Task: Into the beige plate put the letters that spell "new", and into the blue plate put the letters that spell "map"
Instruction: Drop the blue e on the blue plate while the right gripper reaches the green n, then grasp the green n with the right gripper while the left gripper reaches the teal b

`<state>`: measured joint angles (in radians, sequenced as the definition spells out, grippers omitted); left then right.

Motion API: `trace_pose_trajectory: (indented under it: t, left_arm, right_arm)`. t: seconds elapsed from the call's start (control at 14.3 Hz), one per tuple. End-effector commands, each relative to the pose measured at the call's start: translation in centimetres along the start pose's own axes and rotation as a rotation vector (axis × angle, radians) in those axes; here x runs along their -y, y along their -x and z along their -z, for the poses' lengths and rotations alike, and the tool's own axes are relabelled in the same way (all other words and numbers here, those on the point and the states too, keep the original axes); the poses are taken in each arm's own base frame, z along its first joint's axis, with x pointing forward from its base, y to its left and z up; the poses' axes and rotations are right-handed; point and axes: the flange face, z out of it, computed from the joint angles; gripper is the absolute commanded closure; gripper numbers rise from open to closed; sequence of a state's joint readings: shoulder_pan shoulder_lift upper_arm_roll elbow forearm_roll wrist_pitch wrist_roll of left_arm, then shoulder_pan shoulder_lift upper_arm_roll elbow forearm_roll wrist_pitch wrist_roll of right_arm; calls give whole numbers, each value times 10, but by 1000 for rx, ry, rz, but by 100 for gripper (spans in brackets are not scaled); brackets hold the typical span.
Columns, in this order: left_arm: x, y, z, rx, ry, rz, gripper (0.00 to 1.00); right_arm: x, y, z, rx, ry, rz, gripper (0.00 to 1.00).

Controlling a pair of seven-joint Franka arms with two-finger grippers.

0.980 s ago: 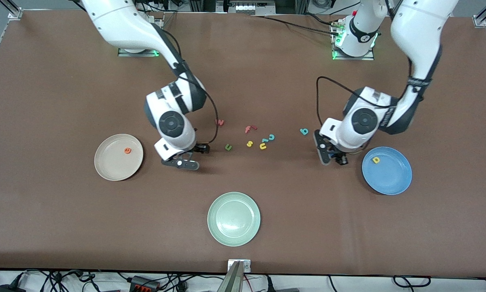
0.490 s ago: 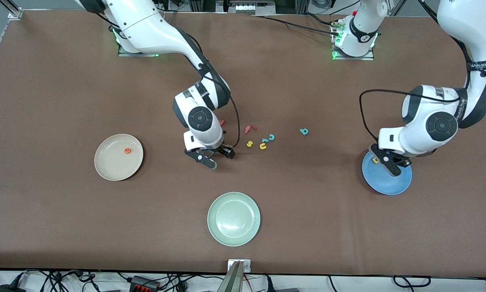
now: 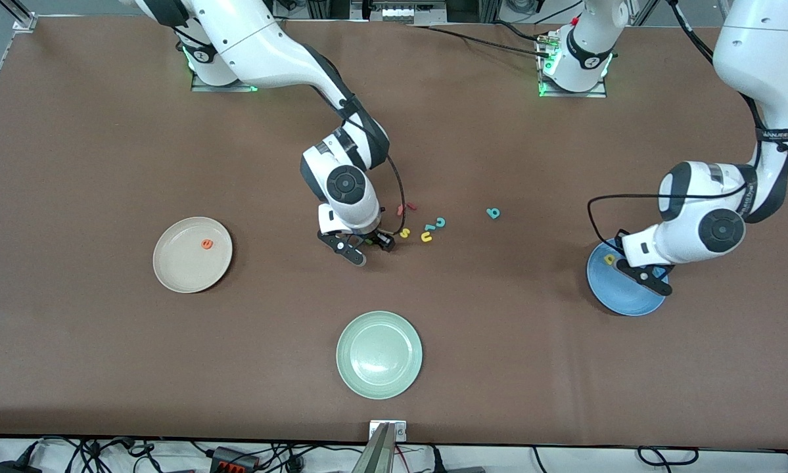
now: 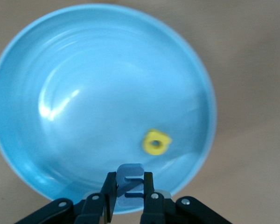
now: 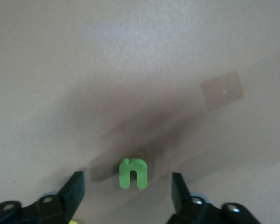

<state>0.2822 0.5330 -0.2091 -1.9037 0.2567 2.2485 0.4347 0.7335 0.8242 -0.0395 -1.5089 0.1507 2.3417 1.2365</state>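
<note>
Left gripper (image 4: 129, 191) hangs over the rim of the blue plate (image 3: 630, 299) at the left arm's end of the bench (image 3: 104, 341). Its fingers (image 4: 109, 193) are clenched on the blue "m" (image 4: 129, 179), which sits upright between the pads, pinched on both sides and poking out past the tips. The yellow "a" (image 4: 156, 142) lies flat inside the plate, near the rim, apart from the held letter.

Right gripper (image 5: 126, 189) is low over the bench at the cluster of loose letters near the bench's middle. Fingers (image 5: 74, 186) are spread and hold nothing. The green "n" (image 5: 133, 173) lies flat on the bench in the gap between the two fingers, roughly centred, clear of each of them. In the front view this letter is mostly hidden by the gripper.

Beige plate (image 3: 170, 276) at the right arm's end carries the orange "e" (image 3: 207, 244). The teal "p" (image 3: 493, 212) lies alone on the bench between the cluster and the blue plate. The pinkish-red "w" cannot be made out; the right wrist covers that spot.

Other loose letters just beside the right gripper: red "f" (image 3: 405, 208), yellow "s" (image 3: 405, 232), yellow "u" (image 3: 426, 237), teal "c" (image 3: 440, 222). A pale green plate (image 3: 379, 355) sits nearer the front camera than the cluster, with nothing on it.
</note>
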Motion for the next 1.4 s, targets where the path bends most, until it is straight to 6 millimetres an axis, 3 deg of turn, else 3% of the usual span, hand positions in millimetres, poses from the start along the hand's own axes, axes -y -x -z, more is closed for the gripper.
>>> trace_pose_trajectory:
  t: [0.0, 0.07, 0.14, 0.35, 0.49, 0.63, 0.98, 1.19, 1.33]
  left_arm:
    - [9, -7, -17, -13, 3, 38, 80]
    - [9, -9, -19, -17, -1, 40, 49]
    - [7, -8, -19, -11, 1, 37, 0]
    - [-9, -6, 14, 41, 20, 27, 0]
    - [-42, -16, 48, 47, 31, 28, 0]
    - [-97, -30, 68, 87, 88, 128, 0]
    - [-238, -58, 62, 121, 126, 520, 0]
    - [-278, -65, 32, 83, 156, 708, 0]
    - [-288, -60, 11, 46, 180, 726, 0]
  right_arm:
    - [6, -1, 2, 17, -18, -40, 28]
    - [6, -1, 2, 17, -18, -40, 32]
    - [6, -2, 2, 17, -18, -42, 37]
    - [5, -2, 2, 18, -15, -39, 49]
    - [4, -4, 2, 15, -15, -34, 52]
    - [4, -4, 2, 13, -13, -31, 54]
    - [3, -7, 2, 9, -12, -30, 62]
    - [4, -8, 5, 3, -13, -21, 65]
    - [4, -8, 5, 2, -13, -17, 71]
